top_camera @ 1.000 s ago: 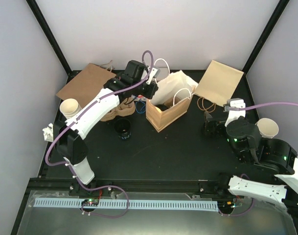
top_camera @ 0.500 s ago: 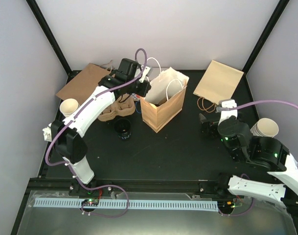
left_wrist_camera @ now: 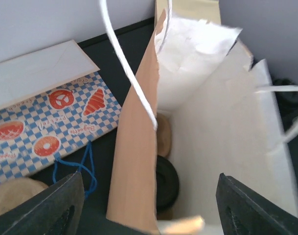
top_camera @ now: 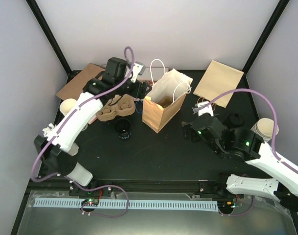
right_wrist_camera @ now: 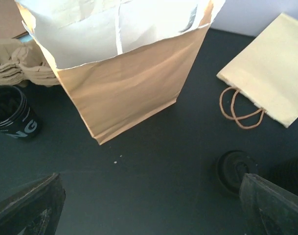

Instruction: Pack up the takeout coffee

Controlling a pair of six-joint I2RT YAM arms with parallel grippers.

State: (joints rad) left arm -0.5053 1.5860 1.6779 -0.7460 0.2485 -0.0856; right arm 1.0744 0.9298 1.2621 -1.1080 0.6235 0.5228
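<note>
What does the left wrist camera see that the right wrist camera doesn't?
Only the left wrist view looks down into the brown paper bag, with a black cup at its bottom, and shows a checkered pastry wrapper. Only the right wrist view shows a second black cup on the table and a black lid. Both show that standing paper bag and a flat tan bag.

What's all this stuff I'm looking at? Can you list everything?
open brown paper bag: one, white inside, table centre
small black round cups: two; one left of bag, one at its bottom
cardboard cup tray: one, tan, left of bag
flat paper bags: two; brown back left, tan back right
black round lid: one, right side
white paper cups: two stacks; left edge, right edge
checked pastry paper: one, blue-white, left of bag
left gripper: one, black, open at bag rim
right gripper: one, black, open right of bag
</note>
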